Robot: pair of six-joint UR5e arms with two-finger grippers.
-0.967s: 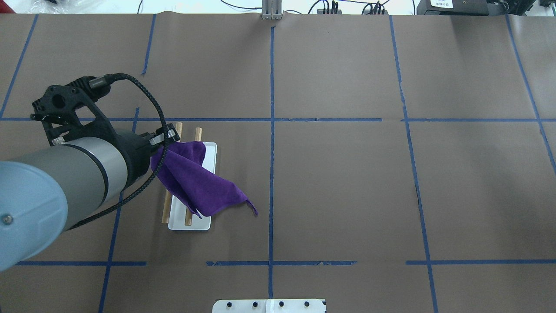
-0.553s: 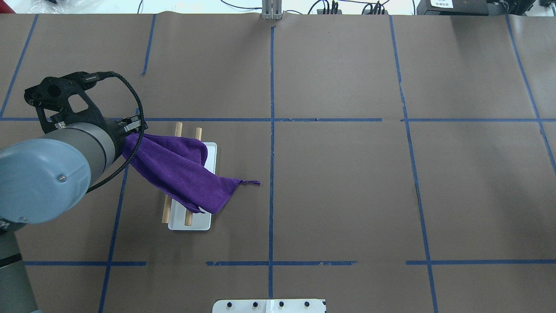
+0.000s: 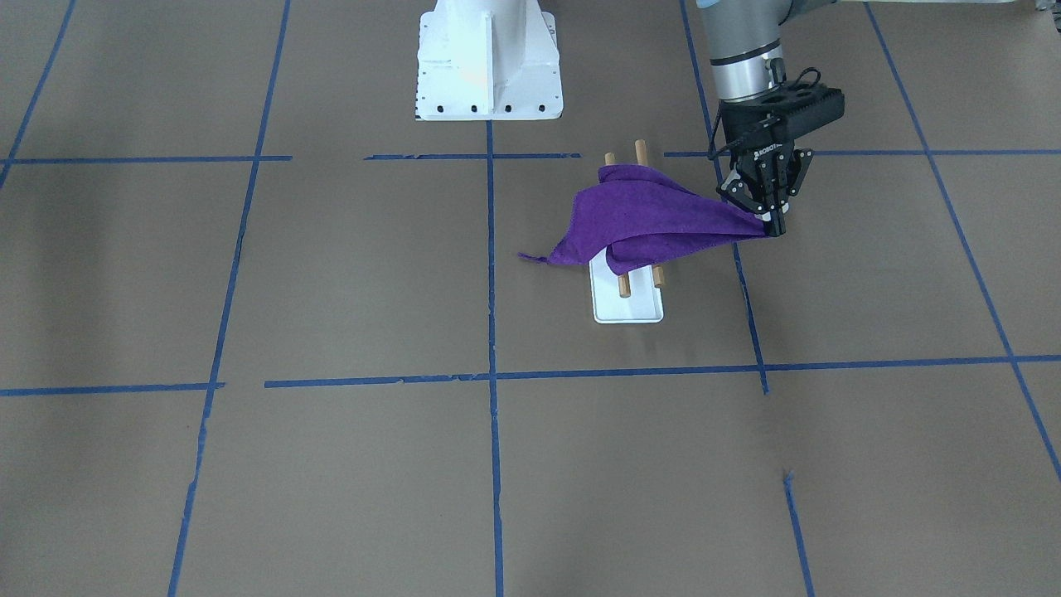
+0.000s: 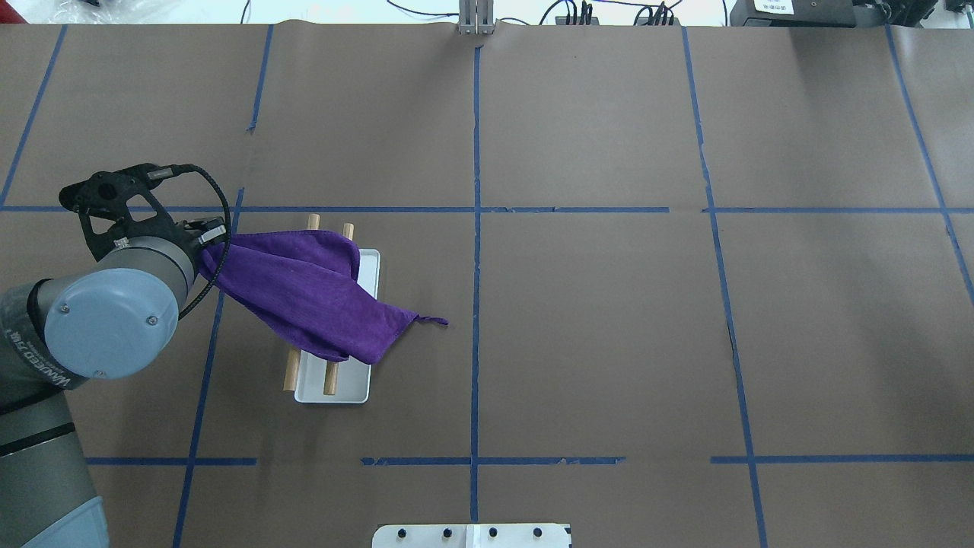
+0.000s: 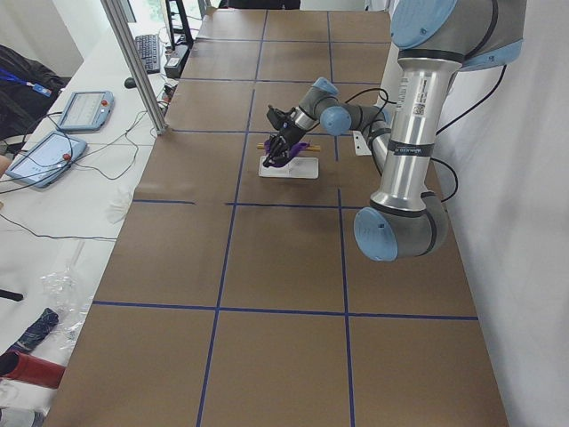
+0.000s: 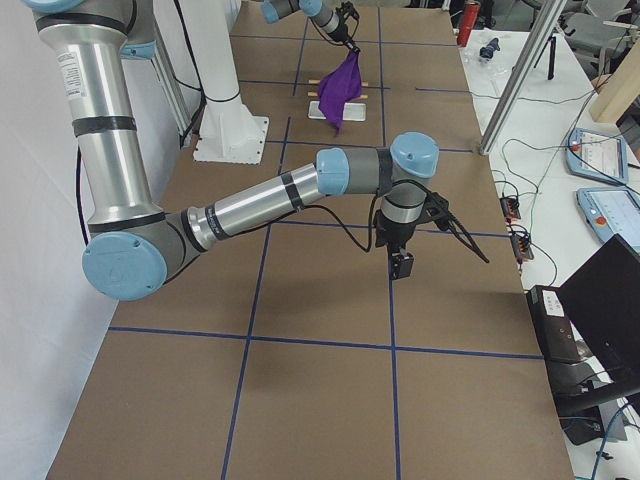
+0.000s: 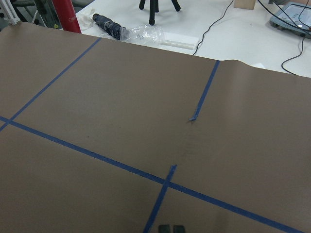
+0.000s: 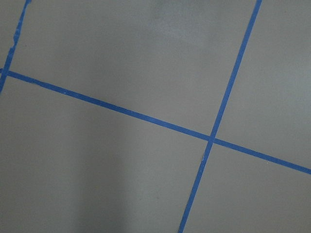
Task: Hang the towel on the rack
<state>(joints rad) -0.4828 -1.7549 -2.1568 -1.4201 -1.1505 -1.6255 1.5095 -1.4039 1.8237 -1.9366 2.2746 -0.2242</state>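
Observation:
The purple towel (image 4: 312, 293) lies draped across the rack's two brown wooden rods (image 4: 329, 380), covering most of them. One towel corner (image 4: 434, 321) trails to the right of the rack. The rack's white base (image 4: 342, 396) shows below the cloth, and also in the front view (image 3: 627, 313). My left gripper (image 4: 209, 236) is shut on the towel's left corner, just left of the rack and above the table; in the front view (image 3: 775, 224) the towel (image 3: 638, 220) stretches taut from it. My right gripper (image 6: 403, 265) shows only in the exterior right view, far from the rack; I cannot tell its state.
The white robot pedestal (image 3: 487, 62) stands at the near edge. Blue tape lines (image 4: 476, 228) grid the brown table cover. Cables and equipment (image 4: 578, 11) lie past the far edge. Tablets (image 5: 84, 111) and clutter sit on the side desk.
My left gripper has moved left and slightly back with the towel corner, pulling the towel further across the rods. The trailing corner is still to the right of the rack.

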